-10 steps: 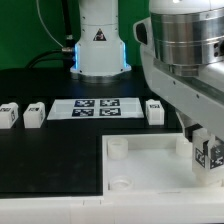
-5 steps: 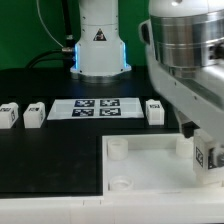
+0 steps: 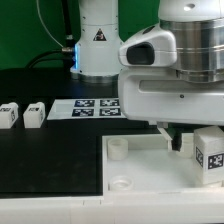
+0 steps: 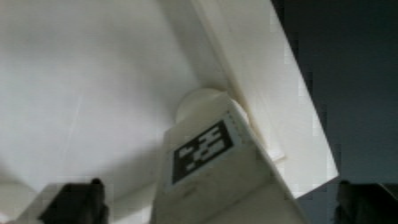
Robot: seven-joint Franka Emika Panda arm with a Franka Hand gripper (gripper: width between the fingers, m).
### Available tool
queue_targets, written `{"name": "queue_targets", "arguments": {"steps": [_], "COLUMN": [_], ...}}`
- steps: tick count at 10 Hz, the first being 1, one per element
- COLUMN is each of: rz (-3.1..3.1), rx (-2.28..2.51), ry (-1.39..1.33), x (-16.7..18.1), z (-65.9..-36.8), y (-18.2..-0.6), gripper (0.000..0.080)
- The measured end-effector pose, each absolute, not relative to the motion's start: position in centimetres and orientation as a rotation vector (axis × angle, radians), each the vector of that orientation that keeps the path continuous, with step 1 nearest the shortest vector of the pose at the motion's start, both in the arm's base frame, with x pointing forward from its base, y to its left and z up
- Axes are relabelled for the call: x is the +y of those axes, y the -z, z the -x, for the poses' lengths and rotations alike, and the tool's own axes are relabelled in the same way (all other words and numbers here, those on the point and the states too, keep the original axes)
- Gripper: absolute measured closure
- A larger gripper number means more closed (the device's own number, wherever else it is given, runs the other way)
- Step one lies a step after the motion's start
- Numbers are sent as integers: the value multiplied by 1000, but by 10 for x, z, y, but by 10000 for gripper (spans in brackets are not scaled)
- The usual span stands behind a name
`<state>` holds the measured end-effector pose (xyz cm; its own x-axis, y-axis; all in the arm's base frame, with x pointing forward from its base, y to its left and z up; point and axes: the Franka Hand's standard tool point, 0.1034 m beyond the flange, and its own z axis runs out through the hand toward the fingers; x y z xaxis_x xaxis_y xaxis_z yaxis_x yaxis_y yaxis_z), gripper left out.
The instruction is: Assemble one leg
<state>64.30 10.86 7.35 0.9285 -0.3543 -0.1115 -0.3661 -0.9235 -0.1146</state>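
Gripper (image 4: 217,204) jaws spread wide, gripping nothing; the leg (image 4: 208,150) stands upright at the panel (image 3: 140,166) corner, apparently centred between both fingertips, long axis vertical

The black desk (image 3: 50,155) is carrying two legs at 9 o'clock, the outer leg (image 3: 9,114) and the inner leg (image 3: 35,113), standing just apart. The marker board (image 3: 95,108) is lying flat toward 12 o'clock. The white panel (image 3: 140,165) is occupying 5 o'clock.
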Motion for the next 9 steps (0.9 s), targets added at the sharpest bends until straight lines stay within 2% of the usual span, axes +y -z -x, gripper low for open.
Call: {"name": "queue_targets", "arguments": {"steps": [2, 4, 6, 7, 8, 9], "rz": [3013, 3009, 3008, 2987, 2974, 2958], "rx": [30, 27, 121, 330, 459, 565], "ry": [-76, -77, -83, -98, -107, -111], "x": [105, 106, 106, 108, 107, 107], "z": [-648, -648, -648, -647, -647, -647], "y": [-77, -77, -77, -77, -77, -76], "gripper": [150, 150, 407, 407, 509, 509]}}
